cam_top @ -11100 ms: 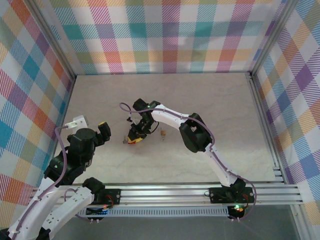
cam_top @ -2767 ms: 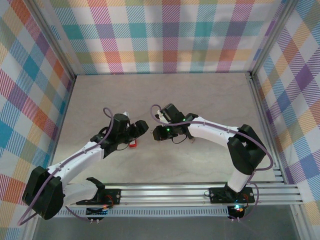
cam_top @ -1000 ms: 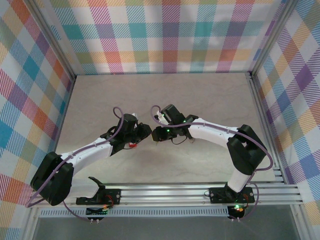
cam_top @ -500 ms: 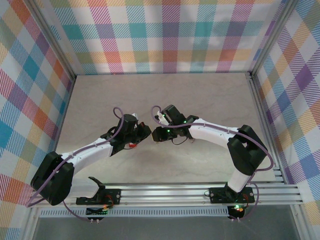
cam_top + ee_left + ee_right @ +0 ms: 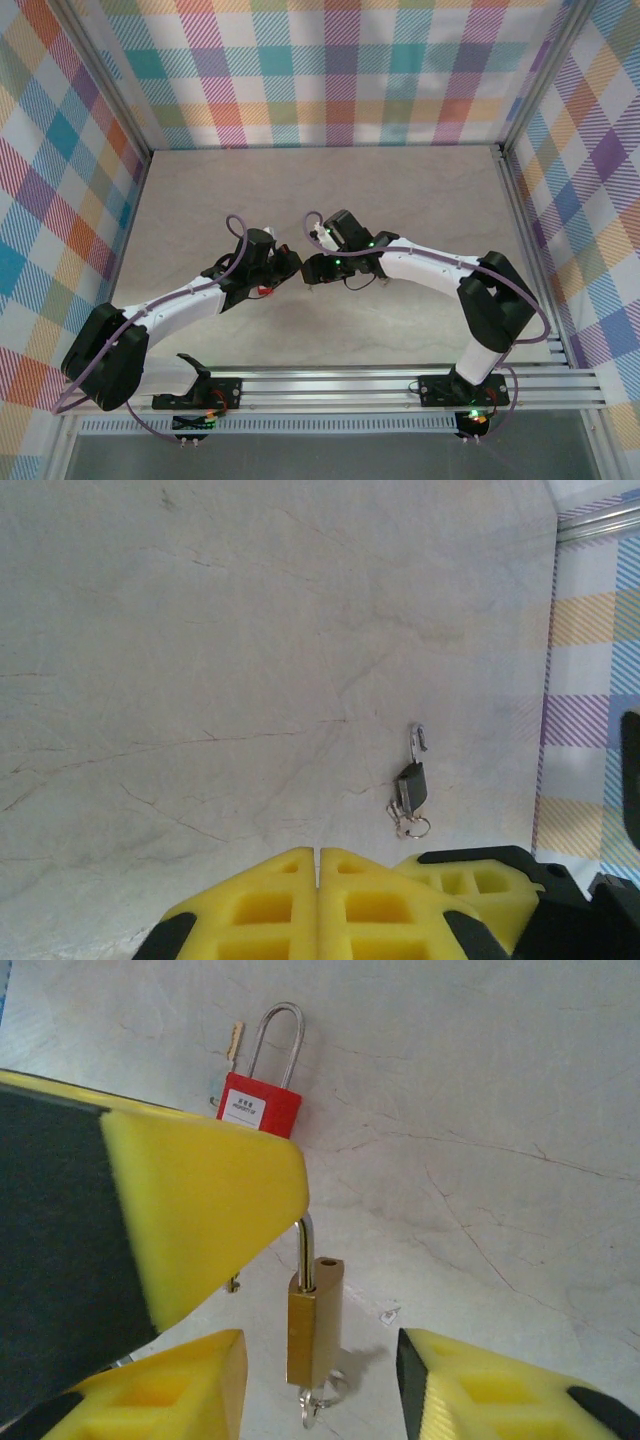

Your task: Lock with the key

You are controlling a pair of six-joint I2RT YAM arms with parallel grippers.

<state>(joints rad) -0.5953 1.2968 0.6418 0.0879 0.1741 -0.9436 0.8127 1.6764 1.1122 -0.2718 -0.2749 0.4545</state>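
Both arms stretch forward and bend inward at the elbows, bringing the left hand (image 5: 289, 263) and right hand (image 5: 307, 270) tip to tip, held low. The left hand's yellow fingers (image 5: 270, 905) press flat together; the right hand's stand apart.

Tabletop (image 5: 420, 200): pale, marble-veined surface is carrying two padlocks.
Red padlock (image 5: 262, 1107): is lying flat, with a small tan key (image 5: 236, 1040) lying just beside its shackle.
Dark padlock (image 5: 410, 783): is lying flat with its shackle open and a key ring (image 5: 412, 825) resting at its base.
Brass padlock (image 5: 313, 1320): is hanging by its shackle from the left hand's fingers.
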